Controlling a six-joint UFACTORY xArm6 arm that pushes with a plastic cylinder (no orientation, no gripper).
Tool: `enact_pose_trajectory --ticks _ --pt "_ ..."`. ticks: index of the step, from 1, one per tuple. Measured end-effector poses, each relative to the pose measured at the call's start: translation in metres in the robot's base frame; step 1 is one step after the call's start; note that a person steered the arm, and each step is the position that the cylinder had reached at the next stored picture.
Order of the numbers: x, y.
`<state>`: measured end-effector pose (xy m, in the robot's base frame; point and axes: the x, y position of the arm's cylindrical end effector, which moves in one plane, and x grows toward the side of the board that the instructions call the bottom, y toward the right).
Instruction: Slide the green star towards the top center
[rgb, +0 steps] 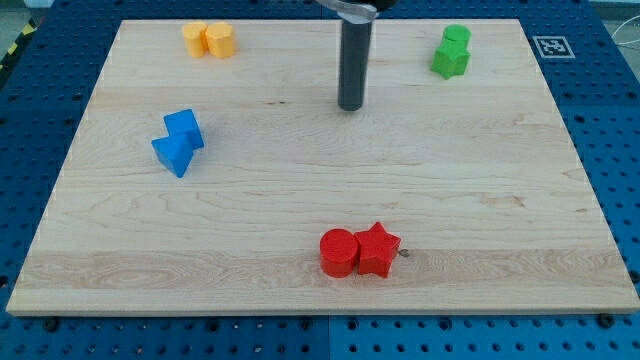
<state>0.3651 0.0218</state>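
The green star (449, 62) lies near the view's top right on the wooden board (320, 200), touching a green cylinder (457, 38) just above it. My tip (350, 106) rests on the board at the top centre, well to the left of the green star and a little lower, apart from every block.
Two yellow blocks (209, 40) sit side by side at the top left. A blue cube (184, 127) and a blue triangular block (173, 153) touch at the left. A red cylinder (338, 252) and a red star (378, 250) touch at the bottom centre.
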Motion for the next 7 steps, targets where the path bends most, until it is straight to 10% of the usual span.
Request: enact_pose_trajectory --ticks 7 --pt "-0.041 -0.065"
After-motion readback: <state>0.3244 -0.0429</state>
